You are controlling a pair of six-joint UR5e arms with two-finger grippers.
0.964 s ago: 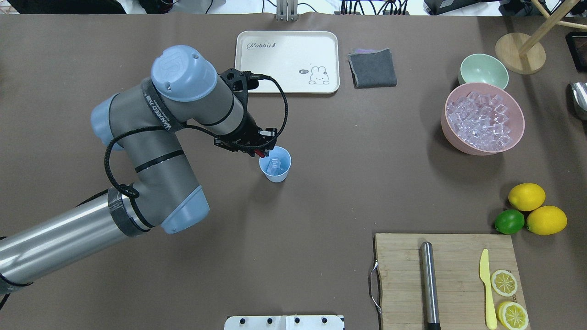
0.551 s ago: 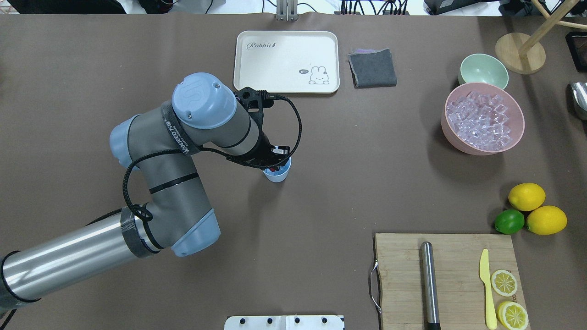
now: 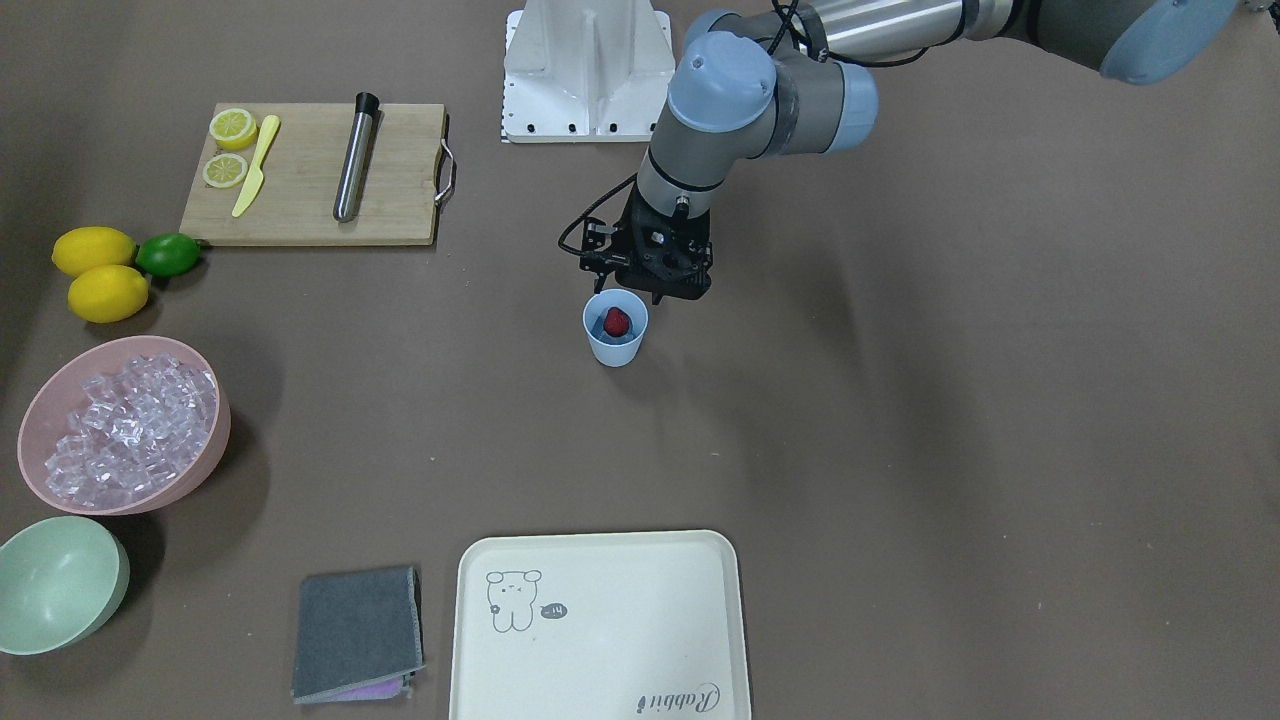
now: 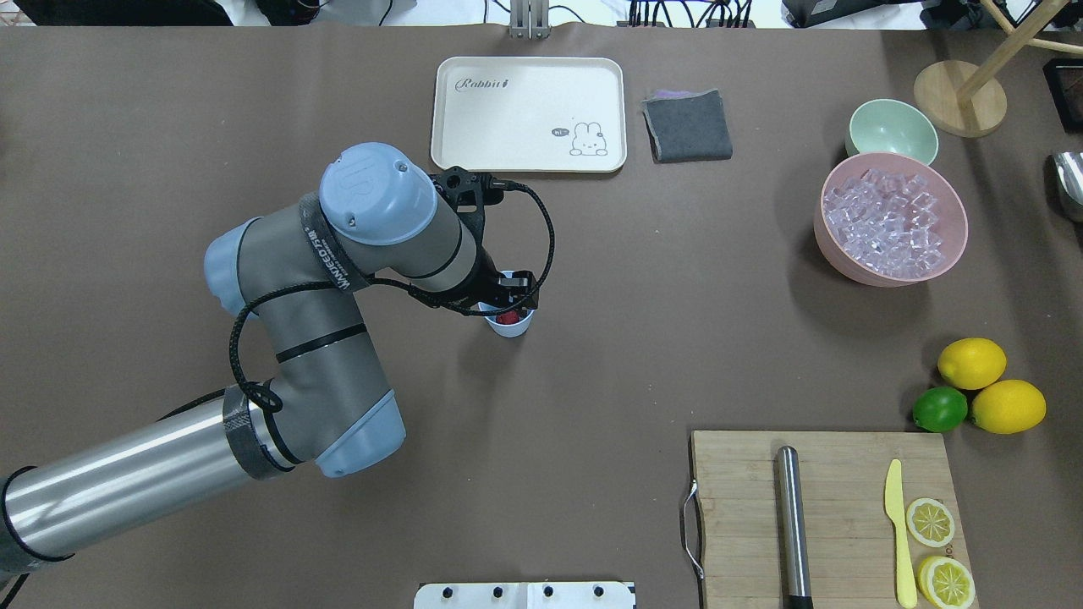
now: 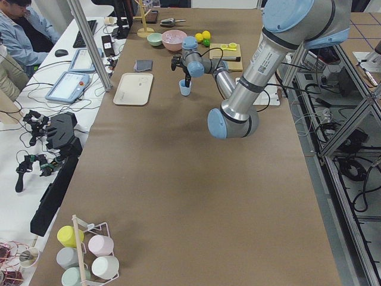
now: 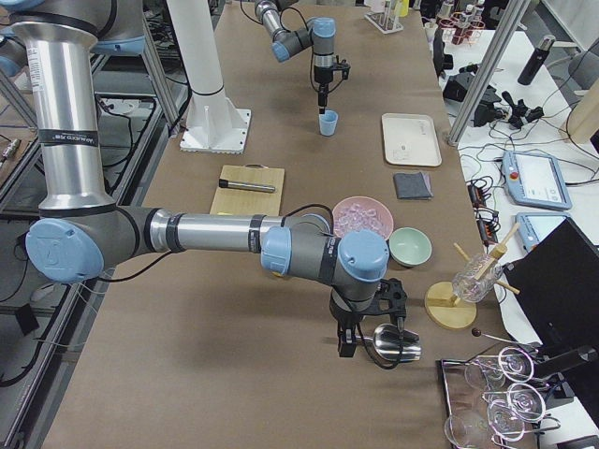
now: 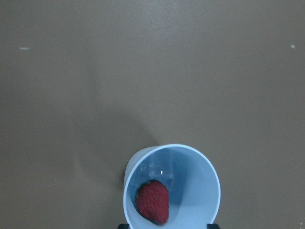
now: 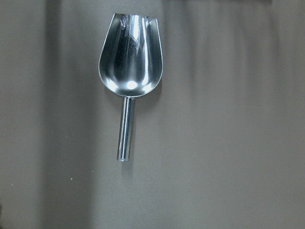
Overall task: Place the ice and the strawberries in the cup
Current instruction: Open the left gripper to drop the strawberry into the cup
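Observation:
The light blue cup (image 3: 615, 348) stands mid-table. The red strawberry (image 3: 617, 322) lies inside it, loose on a clear ice cube (image 7: 155, 169); it also shows in the left wrist view (image 7: 152, 201). My left gripper (image 3: 655, 290) hangs just above the cup's rim, open and empty, with its fingertips (image 7: 213, 225) at the cup's two sides. The heap of ice (image 3: 130, 425) fills the pink bowl (image 3: 215, 440). My right gripper (image 6: 370, 341) hovers over a steel scoop (image 8: 130, 62) at the table's far right end; I cannot tell whether it is open or shut.
A cream tray (image 4: 529, 114) and a grey cloth (image 4: 687, 125) lie beyond the cup. A pale green bowl (image 4: 892, 128) stands behind the pink bowl. Lemons and a lime (image 4: 973, 385) sit by a cutting board (image 4: 833, 516) with knife, steel rod and lemon slices.
My left gripper moved right from beside the cup to over it. The strawberry it carried now lies in the cup, let go.

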